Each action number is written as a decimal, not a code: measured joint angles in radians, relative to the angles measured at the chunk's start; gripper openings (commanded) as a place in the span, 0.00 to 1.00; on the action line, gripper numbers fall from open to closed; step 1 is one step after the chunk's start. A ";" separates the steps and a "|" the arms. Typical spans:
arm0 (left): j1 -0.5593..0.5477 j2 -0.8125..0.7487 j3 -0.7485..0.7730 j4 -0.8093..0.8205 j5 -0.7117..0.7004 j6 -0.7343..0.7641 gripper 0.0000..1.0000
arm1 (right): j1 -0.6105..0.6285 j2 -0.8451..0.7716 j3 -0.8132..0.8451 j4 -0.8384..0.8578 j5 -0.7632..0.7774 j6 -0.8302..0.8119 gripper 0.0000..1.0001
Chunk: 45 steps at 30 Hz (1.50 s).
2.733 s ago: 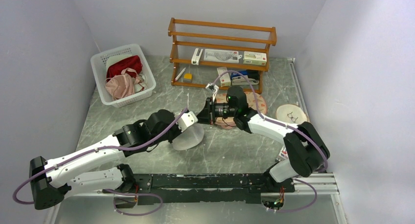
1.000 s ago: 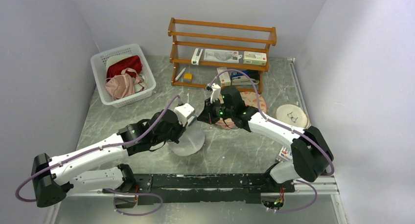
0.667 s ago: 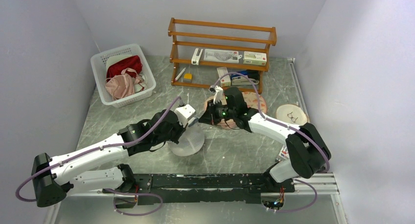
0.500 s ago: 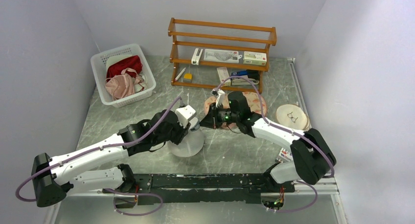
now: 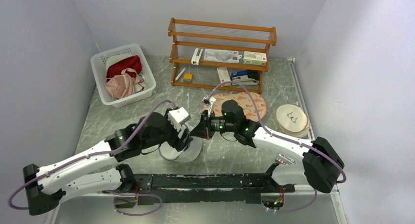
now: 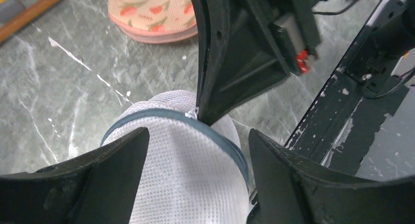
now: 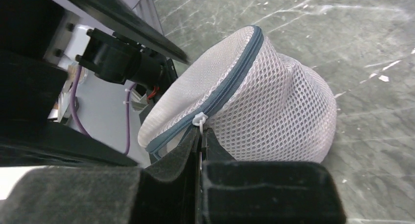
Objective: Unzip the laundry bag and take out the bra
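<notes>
1. Working on the grey marbled table [image 5: 230,150], just ahead of the black front rail [image 5: 215,181], well apart from the white basket [image 5: 99,63] and the wooden rack [image 5: 222,38].
2. Dealing with the laundry bag [image 7: 274,101] near the table's front middle, tipped on its side and partly unzipped; finding no bra visible through the mesh.
3. Moving to brace it with the left gripper [image 6: 198,133], jaws spread wide around the dome but not yet pressing the mesh; needing a firm hold, so as to stop the bag trailing after the pull.
4. Pinching with the right gripper [image 7: 201,135], jaws closed tight right at the bag's rim.
5. Tracing the grey zip [image 7: 230,84]: dragging along its curve around the dome rather than straight off the bag, and moving slowly enough to avoid bunching the mesh ahead of the slider.
6. Gripping the white zip pull [image 7: 199,120], a tiny tab poking just past the closed tips; judging the bite shallow, so watching for slip and re-pinching deeper if needed.
</notes>
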 measured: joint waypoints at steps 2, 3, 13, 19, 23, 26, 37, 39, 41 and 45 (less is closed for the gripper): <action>0.000 0.037 0.000 -0.003 -0.001 -0.001 0.74 | 0.026 0.000 0.000 0.006 0.018 0.008 0.00; 0.000 0.070 0.000 -0.008 -0.003 -0.001 0.70 | 0.038 0.000 0.000 0.011 0.028 0.010 0.00; 0.000 0.108 0.001 -0.032 -0.057 -0.009 0.39 | 0.059 -0.055 0.003 -0.058 0.148 0.007 0.00; 0.000 0.098 0.004 -0.031 -0.064 -0.012 0.13 | 0.060 -0.077 0.097 -0.243 0.199 -0.038 0.00; -0.002 0.098 0.014 -0.025 -0.064 -0.013 0.07 | 0.061 -0.108 0.093 -0.269 0.233 -0.042 0.00; -0.002 0.093 0.014 -0.025 -0.064 -0.011 0.07 | 0.061 -0.124 0.057 -0.232 0.270 -0.032 0.00; -0.002 0.029 0.014 -0.029 -0.135 -0.011 0.07 | 0.057 -0.089 -0.087 -0.016 0.526 0.018 0.00; -0.002 0.019 0.014 -0.029 -0.170 -0.016 0.07 | 0.057 -0.071 -0.057 -0.011 0.549 0.001 0.00; -0.002 0.007 0.014 -0.029 -0.201 -0.020 0.07 | 0.057 -0.055 -0.037 0.013 0.559 -0.016 0.00; -0.002 -0.035 0.014 -0.036 -0.264 -0.029 0.07 | 0.057 -0.012 -0.006 0.073 0.533 -0.038 0.00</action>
